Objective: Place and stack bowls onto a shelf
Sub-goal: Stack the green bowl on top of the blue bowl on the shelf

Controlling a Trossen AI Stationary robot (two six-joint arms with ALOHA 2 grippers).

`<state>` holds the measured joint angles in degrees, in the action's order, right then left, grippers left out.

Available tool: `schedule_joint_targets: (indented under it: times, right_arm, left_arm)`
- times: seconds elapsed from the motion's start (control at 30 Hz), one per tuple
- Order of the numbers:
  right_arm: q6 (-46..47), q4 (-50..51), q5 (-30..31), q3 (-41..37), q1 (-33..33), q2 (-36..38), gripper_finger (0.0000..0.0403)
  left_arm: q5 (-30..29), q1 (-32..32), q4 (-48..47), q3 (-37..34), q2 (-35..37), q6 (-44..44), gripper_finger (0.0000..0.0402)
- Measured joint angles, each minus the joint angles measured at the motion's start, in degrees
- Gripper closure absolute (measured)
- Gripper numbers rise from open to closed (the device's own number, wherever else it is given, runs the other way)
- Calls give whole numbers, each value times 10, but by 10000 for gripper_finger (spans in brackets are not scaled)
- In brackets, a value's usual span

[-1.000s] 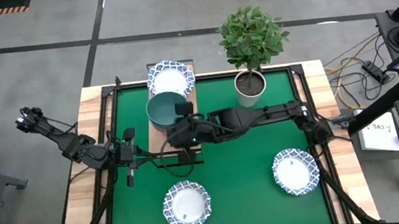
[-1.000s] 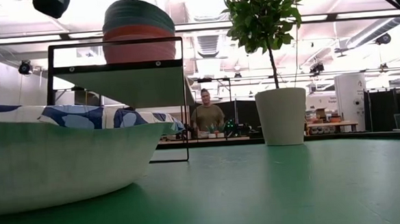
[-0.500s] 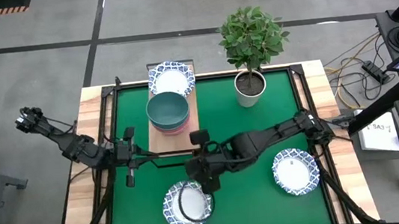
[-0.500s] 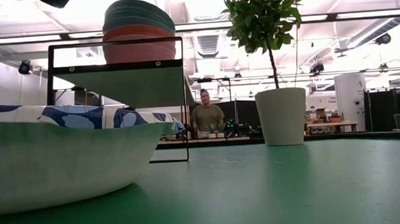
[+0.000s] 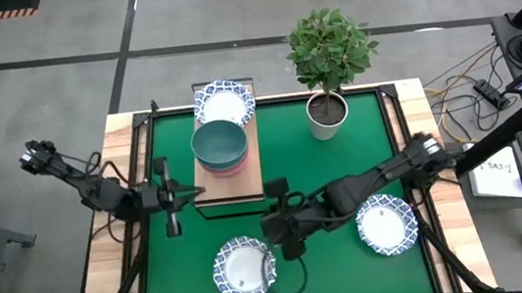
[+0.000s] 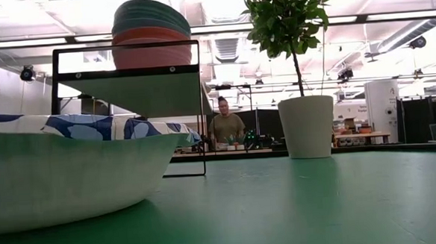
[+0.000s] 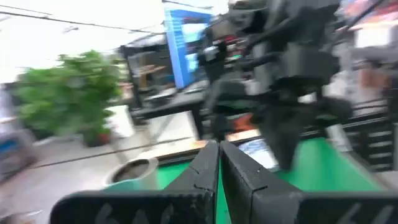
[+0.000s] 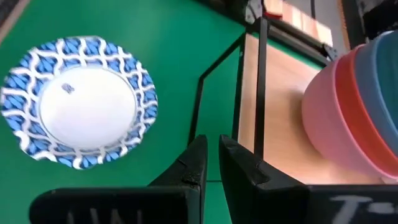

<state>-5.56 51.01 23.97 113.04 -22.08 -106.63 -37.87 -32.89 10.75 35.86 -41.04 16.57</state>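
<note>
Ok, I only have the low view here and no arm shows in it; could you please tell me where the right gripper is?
Observer: The right gripper hovers over the green mat, between the shelf and the near patterned bowl, holding nothing.
Operator: Thank you. And the left gripper?
Observer: The left gripper is rising, shut, beside the shelf's left side.
Operator: Are there bowls I cannot see?
Observer: Yes, a second patterned bowl lies on the mat, right of the right gripper.
</note>
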Motion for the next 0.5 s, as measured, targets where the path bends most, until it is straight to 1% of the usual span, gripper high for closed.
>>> schedule_joint_targets:
  times: [0.1,0.2,0.33,0.4,0.5]
  right_arm:
    - [0,-92,-2,-100,-1,59,371]
    - [0,-207,-4,-203,-1,117,371]
    - [18,-347,-4,-335,-3,175,371]
    - [34,-404,-4,-394,-6,197,371]
    - [61,-473,-4,-461,-7,222,371]
  left_arm:
    - [-35,17,-1,0,5,14,402]
    - [-36,53,4,0,7,12,402]
    - [-34,121,4,17,3,-12,402]
    - [-19,158,-17,33,-2,-19,402]
    - [35,216,-62,57,-18,-51,402]
